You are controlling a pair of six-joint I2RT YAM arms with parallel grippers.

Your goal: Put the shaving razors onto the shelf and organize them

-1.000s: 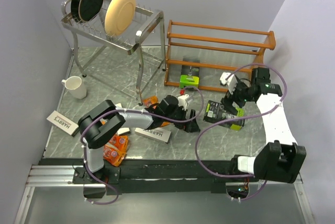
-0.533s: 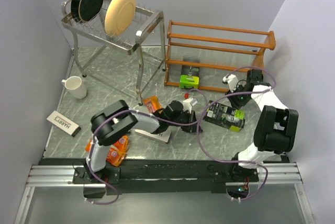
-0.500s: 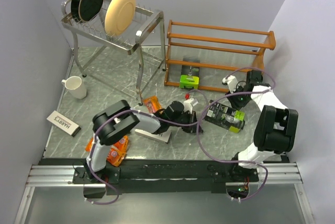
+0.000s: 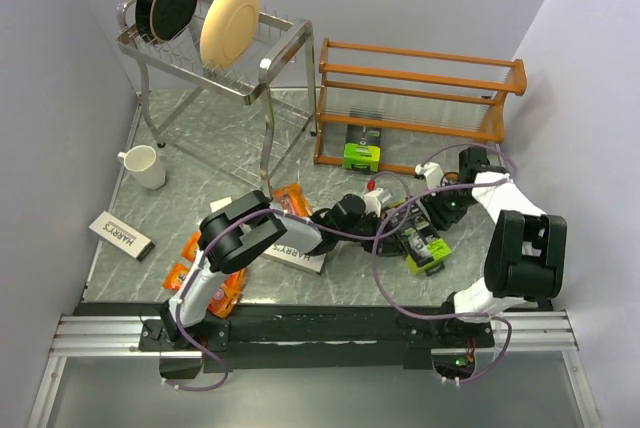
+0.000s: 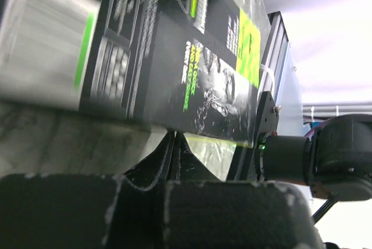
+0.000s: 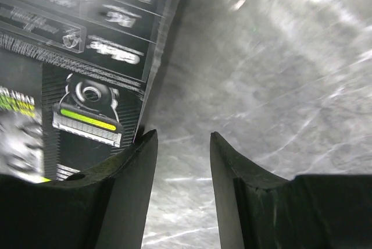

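- Pack (image 4: 425, 245): a black-and-green carton lying flat on the bench (image 4: 190, 198), toward its near right corner. It is short of the shelf (image 4: 420, 83) and skewed to the bench edges.
- Handling, as judged: light, stiff card with a glossy face, so probably slick. Hard pinching may dent the panels. Best hold is across the narrow width at mid-length, on the two long edges.
- Left gripper (image 5: 174, 147): clenched, with the tips meeting right at the pack's edge. Nothing shows between them, and whether they touch the card cannot be told.
- Right gripper (image 6: 183, 138): jaws partly parted with bare bench in the gap, grasping nothing. One finger sits just beside the pack's long edge.
- Second pack (image 4: 362, 153): on the shelf's bottom tier, at the left end.
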